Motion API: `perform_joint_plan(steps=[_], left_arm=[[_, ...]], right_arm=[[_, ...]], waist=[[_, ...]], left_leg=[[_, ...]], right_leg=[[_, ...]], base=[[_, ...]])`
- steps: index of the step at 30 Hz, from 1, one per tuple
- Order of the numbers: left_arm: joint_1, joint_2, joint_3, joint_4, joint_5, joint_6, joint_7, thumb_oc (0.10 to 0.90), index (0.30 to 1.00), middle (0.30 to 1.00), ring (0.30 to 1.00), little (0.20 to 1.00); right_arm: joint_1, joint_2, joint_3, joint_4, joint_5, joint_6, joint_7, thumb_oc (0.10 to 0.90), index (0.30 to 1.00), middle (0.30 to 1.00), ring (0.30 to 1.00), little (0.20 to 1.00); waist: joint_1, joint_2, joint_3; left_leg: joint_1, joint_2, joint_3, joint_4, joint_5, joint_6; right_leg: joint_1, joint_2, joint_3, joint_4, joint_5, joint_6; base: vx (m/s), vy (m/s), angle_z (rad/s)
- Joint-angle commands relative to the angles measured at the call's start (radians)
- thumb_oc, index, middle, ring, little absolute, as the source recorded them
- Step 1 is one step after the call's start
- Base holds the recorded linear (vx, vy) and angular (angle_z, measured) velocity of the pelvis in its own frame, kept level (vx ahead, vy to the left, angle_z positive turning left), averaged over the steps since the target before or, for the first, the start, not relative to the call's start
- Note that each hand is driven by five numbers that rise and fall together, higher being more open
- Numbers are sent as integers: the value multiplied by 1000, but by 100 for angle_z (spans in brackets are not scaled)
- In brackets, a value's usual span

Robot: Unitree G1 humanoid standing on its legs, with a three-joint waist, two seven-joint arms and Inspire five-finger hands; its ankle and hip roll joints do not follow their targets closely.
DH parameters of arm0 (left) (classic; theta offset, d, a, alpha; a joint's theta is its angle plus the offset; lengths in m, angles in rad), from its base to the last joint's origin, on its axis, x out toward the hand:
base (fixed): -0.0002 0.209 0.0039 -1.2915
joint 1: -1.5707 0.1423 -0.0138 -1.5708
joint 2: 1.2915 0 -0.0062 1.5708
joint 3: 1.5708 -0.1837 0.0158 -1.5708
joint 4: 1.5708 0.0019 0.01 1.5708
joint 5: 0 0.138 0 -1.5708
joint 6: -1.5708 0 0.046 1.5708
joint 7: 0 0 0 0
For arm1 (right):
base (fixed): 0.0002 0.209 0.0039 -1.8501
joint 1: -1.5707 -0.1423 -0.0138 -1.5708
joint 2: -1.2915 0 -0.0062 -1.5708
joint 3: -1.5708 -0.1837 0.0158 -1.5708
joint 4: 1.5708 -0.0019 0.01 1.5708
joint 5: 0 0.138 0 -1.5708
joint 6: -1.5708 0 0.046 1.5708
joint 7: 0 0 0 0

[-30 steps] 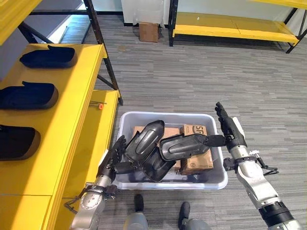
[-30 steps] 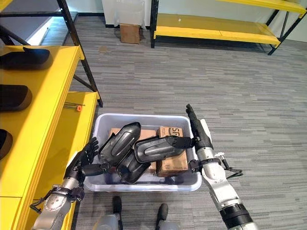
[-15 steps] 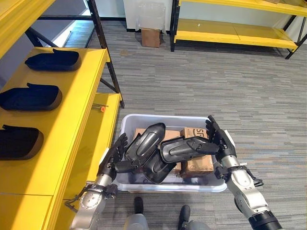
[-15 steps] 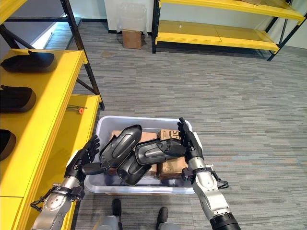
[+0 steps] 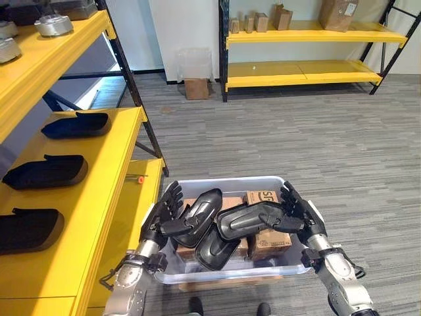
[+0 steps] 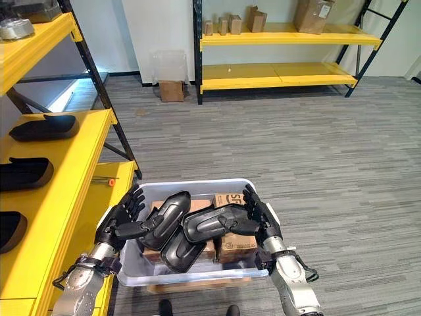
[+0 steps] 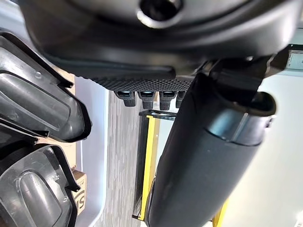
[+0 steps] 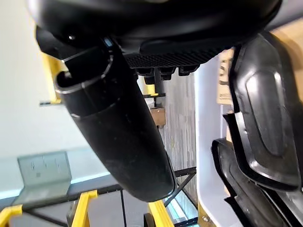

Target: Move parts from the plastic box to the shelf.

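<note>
Both hands flank the black parts (image 5: pixel 227 220) piled in the box (image 5: pixel 296 268) (over cartons). The left hand (image 5: pixel 162 216) and right hand (image 5: pixel 297 212), fingers spread straight, hover on opposite sides, likely to clamp a part for the left shelf (image 5: pixel 105 191).
</note>
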Motion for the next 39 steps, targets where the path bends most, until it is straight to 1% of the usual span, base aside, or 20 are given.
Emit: perform_joint_plan(steps=[1, 2, 3, 4, 6, 8, 10, 12, 14, 15, 19, 22, 24, 26, 27, 32, 34, 36, 38, 39], left_arm=[[-66, 34, 63, -95, -27, -84, 13, 900, 1000, 1000, 1000, 1000], [-58, 43, 77, -110, -21, -92, 29, 900, 1000, 1000, 1000, 1000], [-57, 46, 80, -114, -21, -91, 30, 900, 1000, 1000, 1000, 1000], [-57, 58, 95, -134, -16, -94, 41, 900, 1000, 1000, 1000, 1000], [-62, 71, 106, -147, -20, -100, 43, 900, 1000, 1000, 1000, 1000], [-86, 97, 115, -172, -25, -100, 49, 900, 1000, 1000, 1000, 1000], [-124, 121, 119, -192, -24, -105, 65, 900, 1000, 1000, 1000, 1000], [-148, 133, 123, -201, -34, -112, 81, 900, 1000, 1000, 1000, 1000], [-165, 135, 128, -204, -27, -111, 95, 900, 1000, 1000, 1000, 1000], [-177, 133, 130, -205, -9, -107, 104, 900, 1000, 1000, 1000, 1000], [-167, 123, 138, -220, 6, -100, 122, 900, 1000, 1000, 1000, 1000], [-155, 111, 140, -226, 15, -101, 129, 900, 1000, 1000, 1000, 1000], [-142, 95, 143, -232, 15, -102, 131, 900, 1000, 1000, 1000, 1000], [-140, 87, 142, -233, 20, -97, 129, 900, 1000, 1000, 1000, 1000], [-135, 83, 141, -239, 23, -90, 126, 900, 1000, 1000, 1000, 1000], [-116, 77, 133, -243, 29, -81, 127, 900, 1000, 1000, 1000, 1000], [-107, 71, 134, -244, 33, -87, 138, 900, 1000, 1000, 1000, 1000], [-105, 71, 134, -248, 34, -87, 144, 900, 1000, 1000, 1000, 1000], [-99, 66, 134, -251, 36, -95, 163, 900, 1000, 1000, 1000, 1000], [-99, 67, 131, -257, 40, -94, 178, 900, 1000, 1000, 1000, 1000]], right_arm=[[-113, -56, -43, -114, -92, -125, -14, 900, 1000, 1000, 1000, 1000], [-131, -85, -40, -132, -121, -110, -18, 900, 1000, 1000, 1000, 1000], [-135, -89, -40, -134, -124, -106, -19, 900, 1000, 1000, 1000, 1000], [-153, -108, -36, -144, -166, -97, -26, 900, 1000, 1000, 1000, 1000], [-176, -125, -22, -145, -171, -99, -38, 900, 1000, 1000, 1000, 1000], [-217, -141, 2, -142, -168, -106, -48, 900, 1000, 1000, 1000, 1000], [-279, -152, 31, -138, -195, -106, -52, 900, 1000, 1000, 1000, 1000], [-321, -154, 56, -128, -201, -106, -47, 900, 1000, 1000, 1000, 1000], [-347, -149, 76, -120, -205, -101, -49, 900, 1000, 1000, 1000, 1000], [-363, -142, 94, -116, -168, -83, -48, 900, 1000, 1000, 1000, 1000], [-340, -122, 100, -134, -150, -55, -59, 900, 1000, 1000, 1000, 1000], [-318, -103, 112, -157, -120, -34, -59, 900, 1000, 1000, 1000, 1000], [-308, -75, 136, -176, -159, -5, -60, 900, 1000, 1000, 1000, 1000], [-306, -62, 159, -189, -183, 7, -60, 900, 1000, 1000, 1000, 1000], [-301, -55, 176, -206, -202, 27, -56, 900, 1000, 1000, 1000, 1000], [-283, -49, 209, -219, -198, 84, -76, 900, 1000, 1000, 1000, 1000], [-260, -48, 208, -235, -188, 127, -119, 900, 1000, 1000, 1000, 1000], [-255, -47, 206, -236, -191, 135, -122, 900, 1000, 1000, 1000, 1000], [-241, -38, 207, -248, -177, 146, -189, 900, 1000, 1000, 1000, 1000], [-241, -32, 206, -251, -176, 155, -202, 900, 1000, 1000, 1000, 1000]], waist=[[15, -15, -29], [25, -18, -20], [27, -19, -18], [36, -22, -6], [46, -25, 10], [59, -27, 38], [72, -29, 73], [81, -33, 96], [86, -37, 109], [90, -41, 117], [92, -48, 111], [89, -46, 107], [88, -39, 101], [88, -36, 97], [89, -35, 93], [86, -33, 85], [82, -35, 80], [81, -35, 80], [75, -35, 80], [73, -35, 79]], left_leg=[[66, 13, 6, -3, -141, -7], [60, 9, -3, 1, -142, -5], [57, 8, -5, 3, -142, -4], [43, 2, -12, 14, -143, 0], [17, -2, -21, 34, -144, 4], [-32, -6, -35, 67, -143, 9], [-88, -12, -52, 100, -139, 15], [-120, -15, -59, 118, -138, 16], [-131, -17, -64, 124, -137, 18], [-133, -16, -67, 123, -133, 18], [-124, -18, -65, 112, -129, 20], [-114, -18, -61, 114, -131, 21], [-98, -19, -58, 111, -132, 22], [-91, -20, -56, 108, -132, 21], [-85, -22, -54, 105, -134, 21], [-66, -18, -47, 81, -129, 17], [-63, -16, -42, 72, -127, 15], [-63, -16, -40, 71, -127, 15], [-61, -15, -33, 74, -128, 16], [-60, -15, -32, 74, -129, 16]], right_leg=[[37, -4, -44, 6, -102, -7], [37, -4, -46, 11, -105, -8], [36, -4, -46, 13, -106, -8], [25, -4, -44, 31, -112, -10], [5, -5, -42, 56, -119, -13], [-36, -5, -38, 96, -129, -17], [-80, 0, -30, 129, -138, -24], [-100, 4, -28, 140, -142, -28], [-105, 8, -25, 139, -141, -32], [-103, 12, -24, 133, -138, -33], [-90, 17, -22, 121, -134, -32], [-84, 16, -18, 125, -134, -31], [-75, 14, -10, 124, -134, -29], [-69, 14, -7, 122, -135, -28], [-63, 14, -5, 119, -136, -27], [-53, 12, 5, 97, -128, -20], [-50, 12, 8, 89, -125, -17], [-50, 12, 8, 89, -126, -17], [-50, 9, 9, 93, -127, -17], [-50, 9, 10, 95, -128, -17]], base=[[59, -27, 3], [43, -23, 3], [56, -47, 2], [9, -41, 2], [-24, -38, 3], [-119, -64, 16], [-174, -85, 21], [-143, -76, 5], [-73, -61, 5], [-22, -38, 3], [6, -15, 4], [8, 10, 0], [28, 43, -1], [33, 47, -2], [37, 45, -3], [-4, 26, -4], [-47, 17, -1], [-36, 6, 0], [-63, 19, -1], [-54, 37, -3]])
